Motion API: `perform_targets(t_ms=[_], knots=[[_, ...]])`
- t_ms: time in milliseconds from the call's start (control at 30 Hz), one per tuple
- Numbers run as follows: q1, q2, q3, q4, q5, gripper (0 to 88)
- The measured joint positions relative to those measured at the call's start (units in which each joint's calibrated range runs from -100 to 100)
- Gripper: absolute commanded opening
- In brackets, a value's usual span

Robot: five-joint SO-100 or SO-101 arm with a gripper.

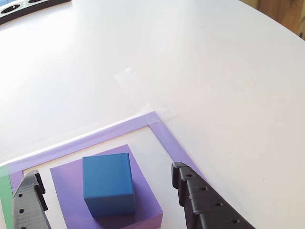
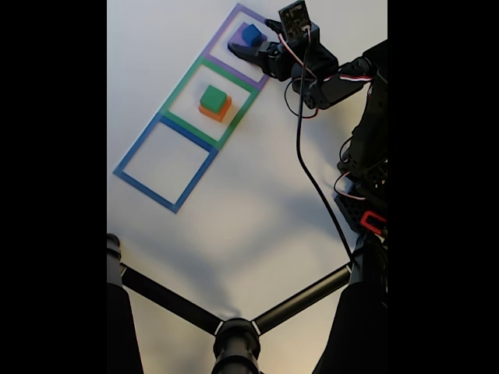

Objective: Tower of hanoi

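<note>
End effector point(image 1: 110, 198) stands wide open with one finger on each side of the small blue cube point(image 1: 107, 183), which sits on the flat purple block point(image 1: 143, 200) inside the purple tape square point(image 1: 114, 129); it looks light, rigid and matte, best pinched on opposite flat side faces.

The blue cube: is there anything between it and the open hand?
Nothing visible. The hand is open around the blue cube, one finger on each side, with only the purple block beneath it.
</note>
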State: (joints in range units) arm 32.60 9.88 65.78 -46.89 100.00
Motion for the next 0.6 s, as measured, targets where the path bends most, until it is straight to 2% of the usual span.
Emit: perform_targets(t_ms=[600], knots=[[-1.1,2.35,-0.09,-3.19,0.0,15.1]])
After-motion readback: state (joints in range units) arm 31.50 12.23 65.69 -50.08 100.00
